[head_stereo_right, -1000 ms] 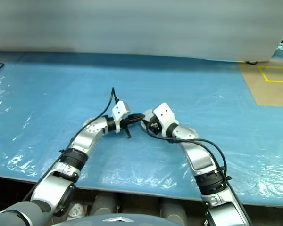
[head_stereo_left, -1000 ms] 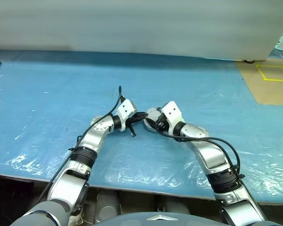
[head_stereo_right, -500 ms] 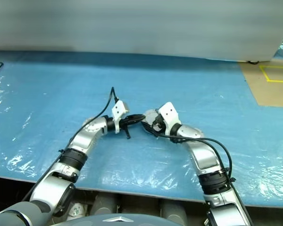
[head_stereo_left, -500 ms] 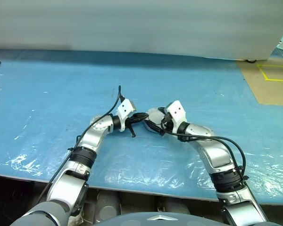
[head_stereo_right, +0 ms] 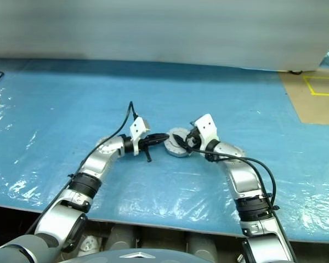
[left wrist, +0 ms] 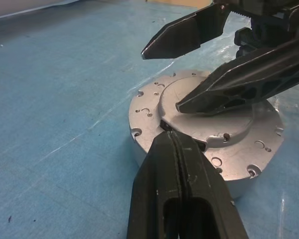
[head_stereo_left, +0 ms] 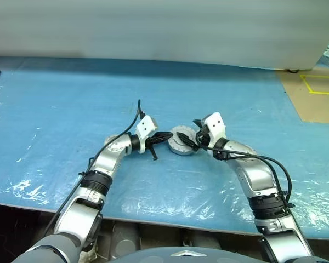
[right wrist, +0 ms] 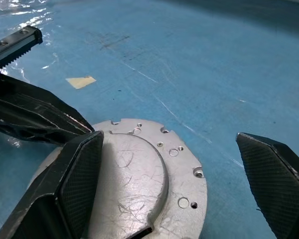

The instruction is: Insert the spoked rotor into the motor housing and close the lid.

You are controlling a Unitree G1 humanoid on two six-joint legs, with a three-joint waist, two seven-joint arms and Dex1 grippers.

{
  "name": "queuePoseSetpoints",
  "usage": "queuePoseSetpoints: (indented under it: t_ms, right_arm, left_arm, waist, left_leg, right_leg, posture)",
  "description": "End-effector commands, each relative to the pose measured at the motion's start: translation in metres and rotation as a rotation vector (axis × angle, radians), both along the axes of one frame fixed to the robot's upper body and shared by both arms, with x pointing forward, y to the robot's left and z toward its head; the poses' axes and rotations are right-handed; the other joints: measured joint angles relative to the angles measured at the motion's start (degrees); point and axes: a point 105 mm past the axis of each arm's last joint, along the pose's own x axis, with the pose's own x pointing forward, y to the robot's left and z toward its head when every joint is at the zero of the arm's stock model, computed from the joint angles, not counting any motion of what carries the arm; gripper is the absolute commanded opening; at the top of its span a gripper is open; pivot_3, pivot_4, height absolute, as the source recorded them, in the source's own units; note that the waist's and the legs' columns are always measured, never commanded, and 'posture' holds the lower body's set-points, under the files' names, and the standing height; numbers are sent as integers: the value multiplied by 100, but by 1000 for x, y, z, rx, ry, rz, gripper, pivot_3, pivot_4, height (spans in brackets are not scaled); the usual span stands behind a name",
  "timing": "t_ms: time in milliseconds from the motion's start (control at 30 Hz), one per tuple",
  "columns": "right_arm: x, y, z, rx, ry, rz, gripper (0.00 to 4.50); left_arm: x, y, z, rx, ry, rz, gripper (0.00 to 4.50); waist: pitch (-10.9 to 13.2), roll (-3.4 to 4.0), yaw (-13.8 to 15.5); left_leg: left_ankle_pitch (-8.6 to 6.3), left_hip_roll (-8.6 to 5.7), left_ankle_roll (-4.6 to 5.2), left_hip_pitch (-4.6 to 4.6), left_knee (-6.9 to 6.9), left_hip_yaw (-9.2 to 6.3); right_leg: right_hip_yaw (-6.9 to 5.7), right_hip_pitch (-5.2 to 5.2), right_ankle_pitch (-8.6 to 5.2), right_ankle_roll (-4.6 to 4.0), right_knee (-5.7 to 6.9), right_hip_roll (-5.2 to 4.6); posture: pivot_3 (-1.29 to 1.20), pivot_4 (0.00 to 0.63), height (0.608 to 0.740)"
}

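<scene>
- One round metal assy on the blue worktop (head_stereo_left: 55, 109), centre, between the two claws: lid (left wrist: 209, 117) seated plain grey face up on the housing (left wrist: 189, 172). Looks closed as far as I can see.
- Rotor: presumably inside, can't confirm, lid covers it.
- Left claw (left wrist: 170, 135): fingers pressed together, nothing between them, tip resting at the lid's stepped edge on the near-left side of the assy.
- Right claw (right wrist: 174, 164): spread wide, nothing held. One finger (left wrist: 244, 79) lies over the lid top, the other (left wrist: 184, 32) is up off it on the far side. Whether the low finger touches the lid or just hovers, can't tell.
- Handling, my read: solid machined alu, rigid, prob fairly heavy for its size, not fragile on the outside. Smooth face and rim = slippery for hard plastic fingers. Windings inside are the delicate bit, so no prying under the lid.
- Where to grab: across the outer rim of the housing, opposite sides, wide claw. Top face is for pushing down only. Raised centre step gives an edge to nudge against but too shallow to pinch.
- Worktop film is slick, assy may slide if pushed from one side; brace w/ the other claw.
- Count: 1 lid, 1 housing, 2 claws, 0 loose parts visible.
</scene>
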Motion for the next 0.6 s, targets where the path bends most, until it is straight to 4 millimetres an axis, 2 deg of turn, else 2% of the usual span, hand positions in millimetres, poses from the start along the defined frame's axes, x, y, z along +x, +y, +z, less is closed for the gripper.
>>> queuePoseSetpoints:
  t_ms: [33,333,467,600]
  right_arm:
    - [-5,-4,-8,141,164,-31,4456]
    - [-17,-7,-24,347,473,-89,4456]
    - [-23,-6,-23,508,584,-81,4456]
    - [-28,-2,-16,629,648,-41,3572]
  left_arm:
    - [-8,-4,-16,41,43,-29,0]
    - [-9,-4,-17,43,38,-36,0]
    - [-9,-5,-17,41,35,-38,0]
    - [-9,-5,-16,41,31,-37,0]
  waist:
    - [0,0,3]
    - [0,1,19]
    - [0,1,36]
    - [0,1,42]
  left_leg:
    - [0,0,0,2,0,0]
    - [0,1,0,4,-4,0]
    - [0,0,-1,7,-9,0]
    - [1,0,-1,7,-15,0]
  right_leg:
    - [0,2,0,0,0,0]
    - [0,4,-1,-2,-1,-1]
    - [-1,4,-1,-2,-1,-1]
    - [-1,1,-1,-2,-2,-1]
  posture:
    - [0,150,740]
    - [0,150,740]
    - [0,150,740]
    - [0,150,740]
